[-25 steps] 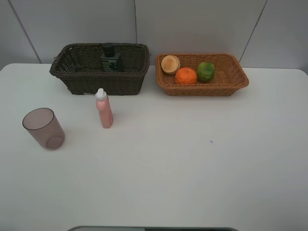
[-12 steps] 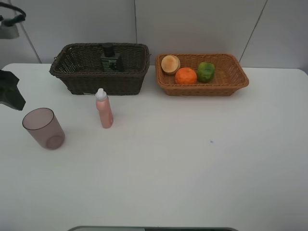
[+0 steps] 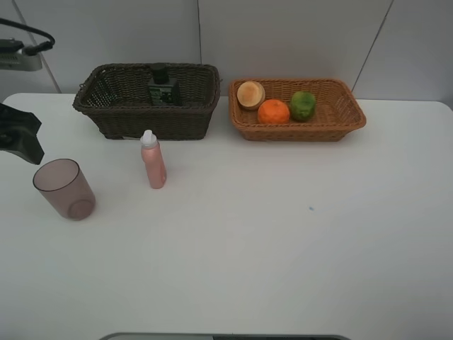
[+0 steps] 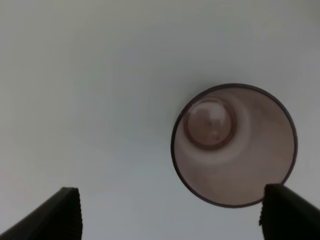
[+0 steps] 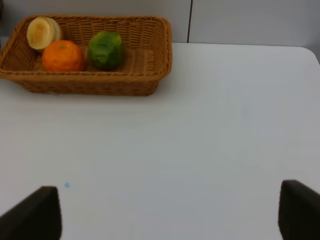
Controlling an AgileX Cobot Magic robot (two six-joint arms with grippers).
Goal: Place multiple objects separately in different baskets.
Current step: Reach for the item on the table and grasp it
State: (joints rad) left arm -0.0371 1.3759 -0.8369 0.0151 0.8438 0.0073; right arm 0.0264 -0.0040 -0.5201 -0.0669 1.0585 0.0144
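The translucent mauve cup (image 3: 64, 188) stands upright at the left of the table. My left gripper (image 3: 23, 139) is open just above and left of it; in the left wrist view its open fingertips (image 4: 66, 212) bracket the cup (image 4: 234, 145) from above, apart from it. The pink bottle (image 3: 153, 160) stands in front of the dark brown basket (image 3: 141, 119), which holds the dark green bottle (image 3: 163, 88). The light tan basket (image 3: 306, 132) holds the peach-like fruit (image 3: 250, 94), orange (image 3: 273, 112) and green fruit (image 3: 303, 105). My right gripper (image 5: 167, 212) is open and empty, out of the exterior high view.
The white table (image 3: 283, 234) ends at a grey wall behind the baskets. The right wrist view shows the tan basket (image 5: 100, 82) with the three fruits ahead of the right gripper. A small dark speck (image 3: 311, 208) marks the table.
My left gripper has come into the exterior view from the left edge and moved right toward the cup. The objects have not moved.
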